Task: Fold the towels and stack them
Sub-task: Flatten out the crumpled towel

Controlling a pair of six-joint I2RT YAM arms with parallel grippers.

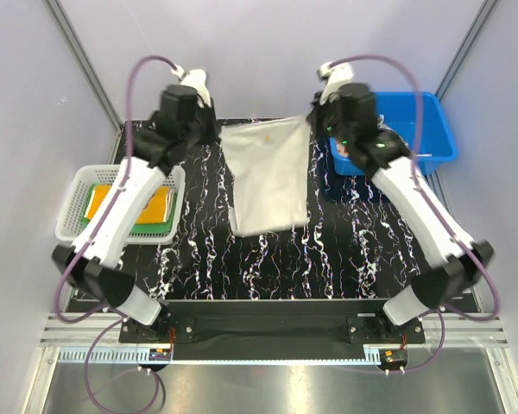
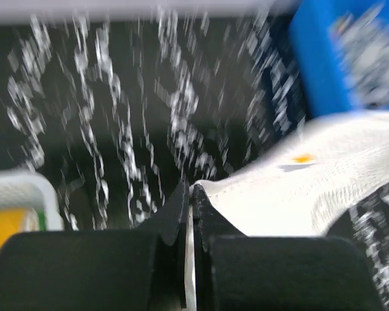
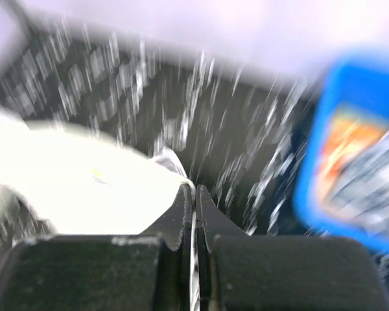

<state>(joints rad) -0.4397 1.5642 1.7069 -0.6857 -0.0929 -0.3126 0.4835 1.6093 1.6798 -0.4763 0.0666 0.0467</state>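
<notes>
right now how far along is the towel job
Done: folded towels lie in the basket. In hand: left gripper and right gripper each pinch a far corner of the white towel, unfolded. Left: fold it, stack it, then the cloth in the blue bin.

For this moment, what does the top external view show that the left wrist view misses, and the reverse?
Only top external: the right gripper pinching the other far corner of the white towel, and the cloth's full outline. Only left wrist: the left gripper seen close, shut on a towel corner, and a small orange mark on the fabric. Both: the towel, blue bin, white basket, marbled table.
</notes>
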